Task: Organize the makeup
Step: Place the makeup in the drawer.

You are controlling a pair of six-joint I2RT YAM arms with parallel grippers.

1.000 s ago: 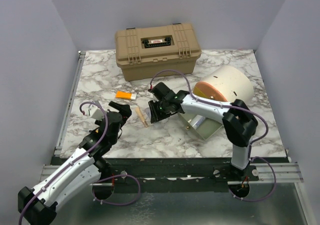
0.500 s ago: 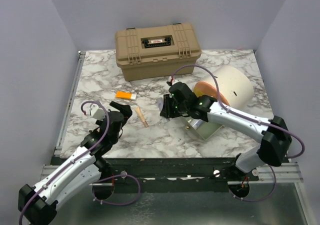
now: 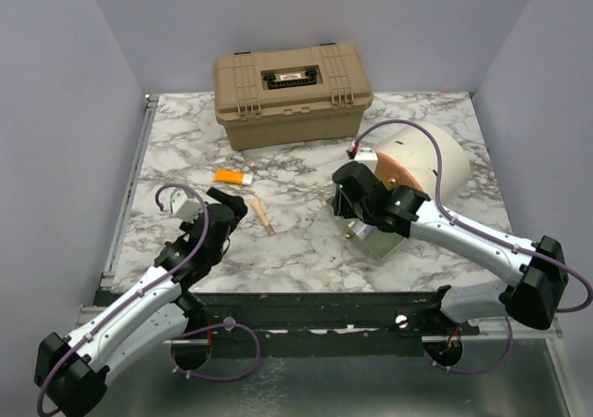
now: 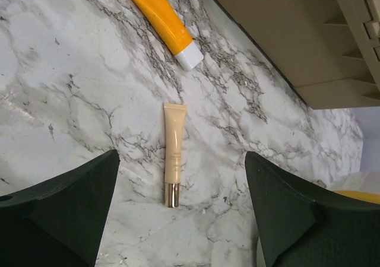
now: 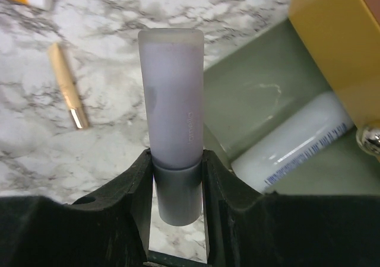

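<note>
Placement | right tool (image 5: 175, 173) pinches lilac tube (image 5: 172, 89) at green tray (image 5: 249, 95) edge | best lowered flat beside white tube (image 5: 297, 145) before release | left tool (image 4: 181, 181) spread over tan tube (image 4: 174, 142)

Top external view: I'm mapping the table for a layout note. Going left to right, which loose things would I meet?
Orange tube → pale tube → green tray → round organizer. The tan case spans several of these, so it is left out.
</note>
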